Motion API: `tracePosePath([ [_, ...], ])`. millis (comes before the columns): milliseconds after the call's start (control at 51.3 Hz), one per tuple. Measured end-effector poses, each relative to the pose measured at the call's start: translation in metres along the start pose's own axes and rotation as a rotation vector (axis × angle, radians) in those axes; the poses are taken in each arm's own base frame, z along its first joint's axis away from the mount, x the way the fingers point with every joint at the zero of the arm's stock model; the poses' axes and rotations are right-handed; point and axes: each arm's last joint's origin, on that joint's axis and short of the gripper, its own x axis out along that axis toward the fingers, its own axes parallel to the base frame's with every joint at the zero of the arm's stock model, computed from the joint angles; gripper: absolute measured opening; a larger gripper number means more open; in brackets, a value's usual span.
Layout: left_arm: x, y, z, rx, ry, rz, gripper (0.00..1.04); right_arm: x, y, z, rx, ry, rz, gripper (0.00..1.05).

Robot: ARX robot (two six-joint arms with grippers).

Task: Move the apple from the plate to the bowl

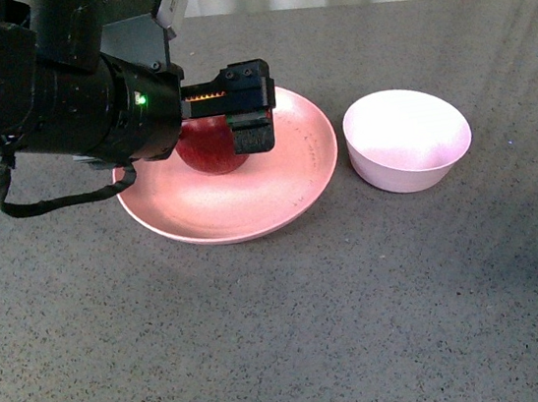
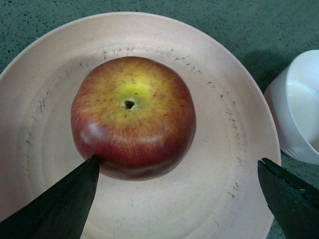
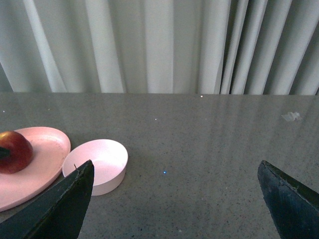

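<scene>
Left hand (image 2: 178, 160) is spread wide with the apple (image 2: 132, 117) between its fingers, hugging one of them, on the plate (image 2: 234, 114). Looks lined up to squeeze. Bowl (image 2: 299, 107) sits just past the other finger. Right hand (image 3: 173, 167) hangs apart too, empty, probably just keeping clear.

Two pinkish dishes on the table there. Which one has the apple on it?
The wide, shallow plate, the one on the left, holds the apple. The small, deep bowl to its right is empty.
</scene>
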Motion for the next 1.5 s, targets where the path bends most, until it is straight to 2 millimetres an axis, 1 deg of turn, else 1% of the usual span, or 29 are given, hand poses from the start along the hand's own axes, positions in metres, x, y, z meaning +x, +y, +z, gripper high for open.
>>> tracePosePath([
  [156, 0.016, 0.001, 0.009, 0.018, -0.001, 0.03, 0.96, 0.0, 0.0, 0.0, 0.0, 0.0, 0.0, 0.96],
  [273, 0.025, 0.003, 0.011, 0.026, 0.007, 0.053, 0.96, 0.0, 0.0, 0.0, 0.0, 0.0, 0.0, 0.96],
  [624, 0.038, 0.0, 0.013, 0.05, 0.018, 0.075, 0.96, 0.0, 0.0, 0.0, 0.0, 0.0, 0.0, 0.96],
  [1130, 0.054, -0.01, 0.017, 0.07, 0.031, 0.084, 0.96, 0.0, 0.0, 0.0, 0.0, 0.0, 0.0, 0.96],
  [1169, 0.055, -0.011, 0.017, 0.072, 0.032, 0.087, 0.94, 0.0, 0.0, 0.0, 0.0, 0.0, 0.0, 0.96],
  [1247, 0.056, -0.012, 0.018, 0.073, 0.031, 0.089, 0.84, 0.0, 0.0, 0.0, 0.0, 0.0, 0.0, 0.96],
  [1286, 0.056, -0.012, 0.018, 0.073, 0.032, 0.089, 0.82, 0.0, 0.0, 0.0, 0.0, 0.0, 0.0, 0.96],
  [1384, 0.056, -0.013, 0.018, 0.075, 0.03, 0.092, 0.79, 0.0, 0.0, 0.0, 0.0, 0.0, 0.0, 0.96],
  [1501, 0.056, -0.014, 0.018, 0.074, 0.03, 0.092, 0.79, 0.0, 0.0, 0.0, 0.0, 0.0, 0.0, 0.96],
])
